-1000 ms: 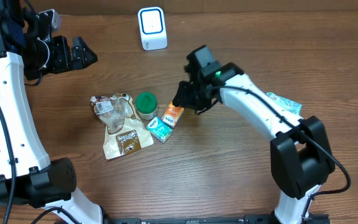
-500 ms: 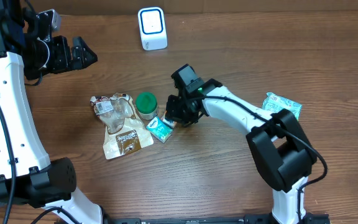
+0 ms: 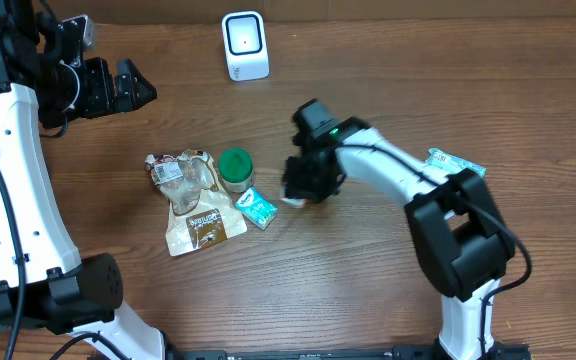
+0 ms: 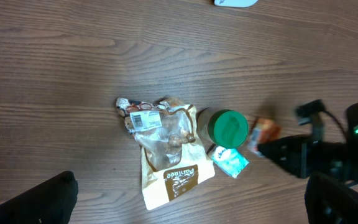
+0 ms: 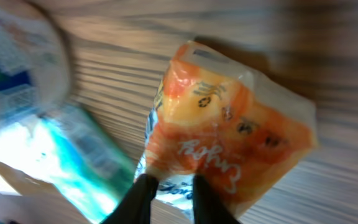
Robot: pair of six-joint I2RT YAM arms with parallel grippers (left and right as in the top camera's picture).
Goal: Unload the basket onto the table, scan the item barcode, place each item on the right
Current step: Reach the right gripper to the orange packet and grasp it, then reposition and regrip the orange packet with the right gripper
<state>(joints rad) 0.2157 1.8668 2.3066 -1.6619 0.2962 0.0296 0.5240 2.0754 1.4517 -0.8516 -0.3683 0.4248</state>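
Note:
An orange snack packet (image 5: 229, 124) fills the right wrist view, and my right gripper (image 5: 173, 200) is shut on its lower edge. From overhead the right gripper (image 3: 305, 185) covers most of that packet, just right of a teal packet (image 3: 259, 208). The left wrist view shows the orange packet (image 4: 265, 130) beside the right arm. The white barcode scanner (image 3: 245, 45) stands at the table's back middle. My left gripper (image 3: 140, 85) hangs open, high at the back left, with nothing between its fingers (image 4: 33, 199).
A green-lidded jar (image 3: 235, 165) and a brown-and-cream pouch (image 3: 203, 225) with a clear window lie left of the teal packet. Another teal packet (image 3: 455, 165) lies at the right, by the right arm's elbow.
My right gripper came left and down onto the orange packet, closed on it, and has shifted slightly right with it. The left arm has not moved.

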